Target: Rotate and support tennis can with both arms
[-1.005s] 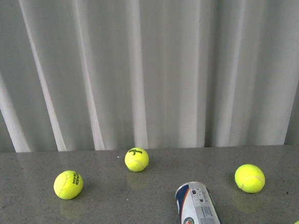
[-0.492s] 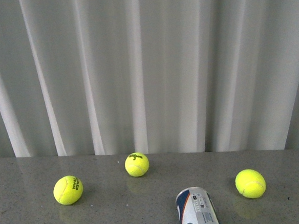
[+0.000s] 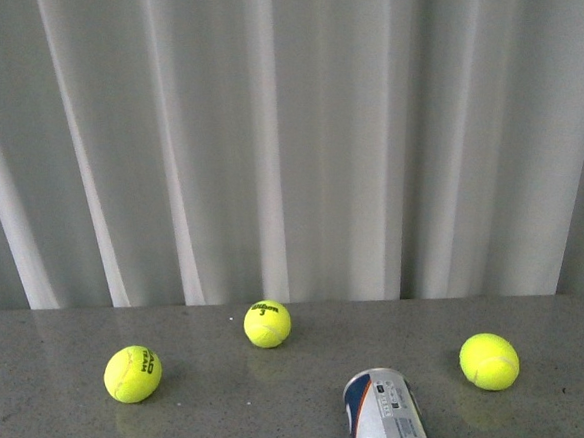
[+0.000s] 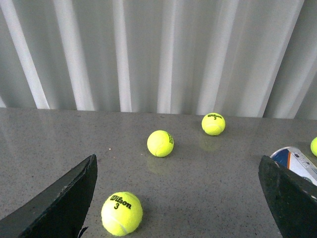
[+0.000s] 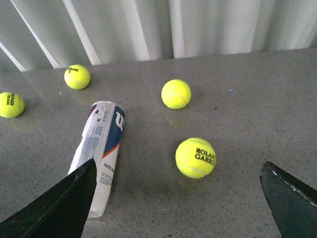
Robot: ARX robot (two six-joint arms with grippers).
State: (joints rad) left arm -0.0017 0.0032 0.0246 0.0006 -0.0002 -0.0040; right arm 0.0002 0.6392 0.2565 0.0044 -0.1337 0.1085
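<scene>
On the grey speckled worktop (image 3: 67, 435), low and right of centre in the front view, the tennis can (image 3: 386, 418) lies on its side. One rounded end faces the white curtain (image 3: 286, 129), and the near part is cut off by the picture's lower edge. The label is white with a blue panel; a round logo shows near the lower edge.

In the right wrist view the tennis can (image 5: 101, 144) appears almost whole, with an orange stripe along the label. Its nearer end passes behind one black finger (image 5: 54, 208) of the right claw (image 5: 178, 162). This claw stands wide and grips nothing. Whether the finger touches the can cannot be told.

In the left wrist view only the can's far end (image 4: 296, 159) shows, beside one finger (image 4: 290, 198) of the left claw (image 4: 177, 159), which is likewise spread wide and grips nothing.

Three yellow balls lie beyond the can in the front view:
- The left ball (image 3: 133, 374) is well apart from the can.
- The middle ball (image 3: 267, 324) is nearest the curtain.
- The right ball (image 3: 489, 362) is near the can's far end.

A ball printed ROLAND GARROS (image 5: 195, 157) rests beside the can's middle in the right wrist view. A ball printed Wilson 3 (image 4: 122, 213) lies close to the left claw.
</scene>
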